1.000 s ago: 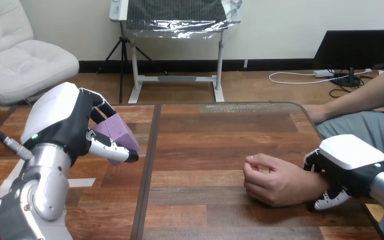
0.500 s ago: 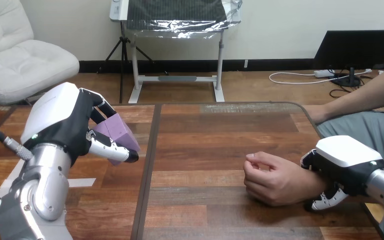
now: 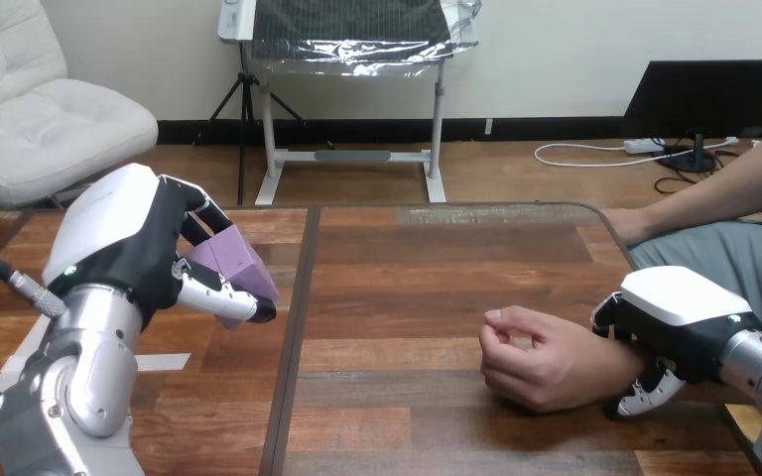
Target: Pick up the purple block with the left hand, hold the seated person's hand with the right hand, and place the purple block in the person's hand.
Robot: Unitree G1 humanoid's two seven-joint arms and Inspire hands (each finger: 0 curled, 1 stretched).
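Note:
My left hand point(image 3: 124, 243) is raised above the table's left part, its fingers and thumb curled round the purple block point(image 3: 234, 270). The person's hand point(image 3: 536, 359) rests on the table at the right, loosely curled with its knuckles up. My right hand point(image 3: 677, 322) sits over the person's wrist point(image 3: 623, 369), fingers curled down round it on the far side, thumb on the near side.
A dark seam point(image 3: 293, 327) runs down the wooden table point(image 3: 407, 268) between my left hand and the person's hand. The person's forearm reaches in from the right edge.
My right hand has slid a little to the left along the person's wrist and closed more over it. The person's hand shifted slightly left. My left hand and the block stayed put.

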